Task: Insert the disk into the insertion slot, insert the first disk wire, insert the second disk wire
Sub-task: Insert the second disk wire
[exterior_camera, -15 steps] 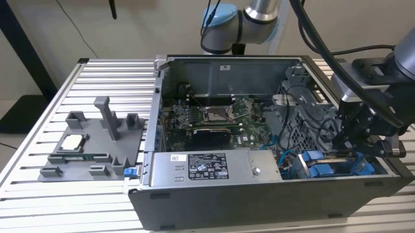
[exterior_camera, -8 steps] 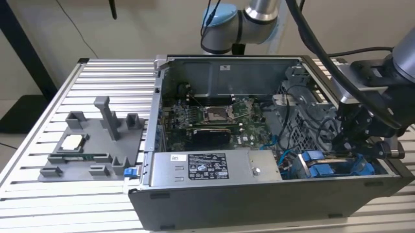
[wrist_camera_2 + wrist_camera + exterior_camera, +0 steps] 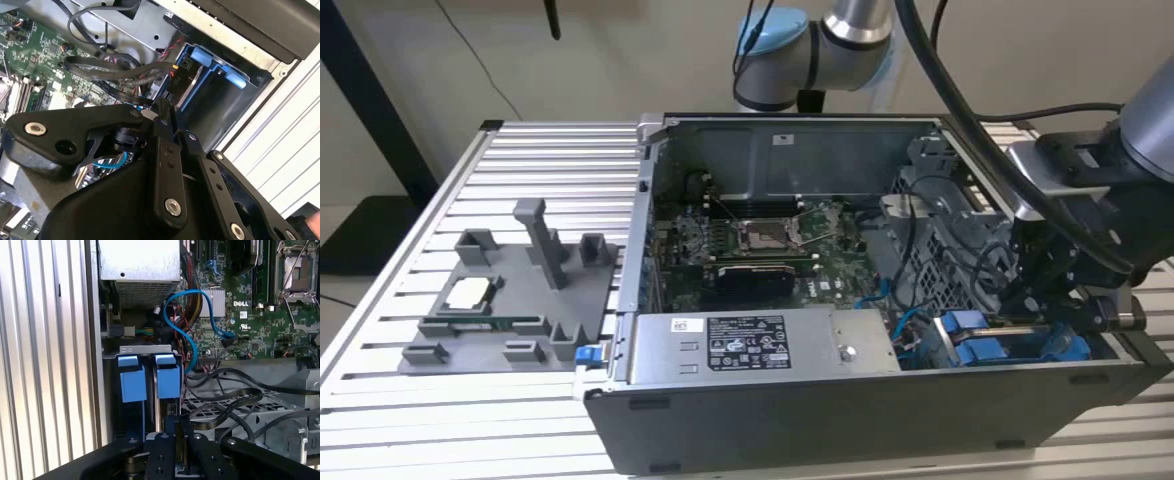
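Gripper (image 3: 1051, 300) sits low inside the open computer case (image 3: 761, 440), at 4 o'clock in the exterior view. Fingers pressed together on a black wire connector (image 3: 176, 75) at the disk (image 3: 167, 382), which is seated in its blue-framed slot.

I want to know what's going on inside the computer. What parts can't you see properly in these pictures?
- Gripper fingertips: its own black body hides whether they pinch anything, in both wrist views.
- Disk: first wrist view, the blue carrier covers its metal body.
- Disk's wire sockets: exterior view, hidden behind the arm and case wall.
- Blue cable: far end lost among dark wires.
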You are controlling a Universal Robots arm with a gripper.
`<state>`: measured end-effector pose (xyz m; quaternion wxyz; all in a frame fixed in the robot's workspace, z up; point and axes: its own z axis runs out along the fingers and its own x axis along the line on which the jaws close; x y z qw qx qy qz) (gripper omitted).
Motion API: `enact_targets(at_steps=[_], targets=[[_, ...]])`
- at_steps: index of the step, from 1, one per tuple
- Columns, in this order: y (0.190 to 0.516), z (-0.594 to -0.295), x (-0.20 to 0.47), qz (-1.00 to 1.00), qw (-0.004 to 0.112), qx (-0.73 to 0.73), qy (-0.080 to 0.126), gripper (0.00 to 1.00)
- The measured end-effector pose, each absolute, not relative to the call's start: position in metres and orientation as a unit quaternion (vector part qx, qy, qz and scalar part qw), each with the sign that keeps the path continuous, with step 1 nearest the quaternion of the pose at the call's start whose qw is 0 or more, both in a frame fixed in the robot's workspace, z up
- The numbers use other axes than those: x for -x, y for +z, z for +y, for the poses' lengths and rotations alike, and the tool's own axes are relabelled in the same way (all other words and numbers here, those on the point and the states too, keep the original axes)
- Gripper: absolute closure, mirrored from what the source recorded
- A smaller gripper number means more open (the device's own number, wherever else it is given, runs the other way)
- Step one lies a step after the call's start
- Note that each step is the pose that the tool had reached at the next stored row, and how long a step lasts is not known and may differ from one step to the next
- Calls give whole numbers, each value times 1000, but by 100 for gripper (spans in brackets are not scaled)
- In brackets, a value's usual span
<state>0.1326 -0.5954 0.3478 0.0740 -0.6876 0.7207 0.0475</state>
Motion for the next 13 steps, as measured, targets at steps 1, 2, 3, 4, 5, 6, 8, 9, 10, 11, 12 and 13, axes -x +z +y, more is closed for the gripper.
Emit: enact_targets(at_steps=[1, 2, 3, 4, 5, 6, 8, 9, 10, 11, 12, 13], targets=[[348, -595, -133, 721, 74, 688, 48, 84], [347, -595, -133, 721, 75, 688, 47, 84], [346, -595, -133, 721, 76, 688, 46, 84], [345, -595, -133, 721, 77, 688, 45, 84], [345, -595, -133, 720, 78, 688, 45, 84], [344, -595, -133, 720, 78, 688, 44, 84], [343, -595, -133, 720, 81, 688, 42, 84], [343, -594, -133, 720, 82, 688, 41, 84], [343, -594, -133, 720, 82, 688, 40, 84], [343, -594, -133, 720, 83, 688, 39, 84], [342, -594, -133, 720, 84, 688, 38, 84], [342, -593, -133, 720, 85, 688, 37, 84]])
